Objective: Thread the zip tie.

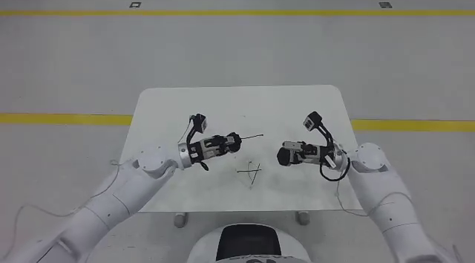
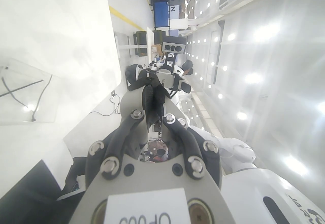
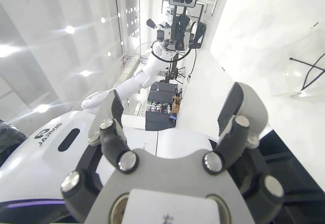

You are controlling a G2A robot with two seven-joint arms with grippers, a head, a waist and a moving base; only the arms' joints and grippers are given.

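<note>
Above the table (image 1: 167,114), my left gripper (image 1: 236,142) pinches the zip tie (image 1: 253,137). Its long axis points at my right gripper (image 1: 283,154), spread open just past the tip. Spare ties (image 1: 251,173) lie between them.

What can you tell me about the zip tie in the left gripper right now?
The zip tie is a thin, black, straight strip, plastic by the look. The left gripper is shut on one end; the rest sticks out freely over the white table, pointing roughly toward the right arm's side. Nothing else touches it: the right gripper is open and apart from its tip. Its head is too small to make out.
</note>
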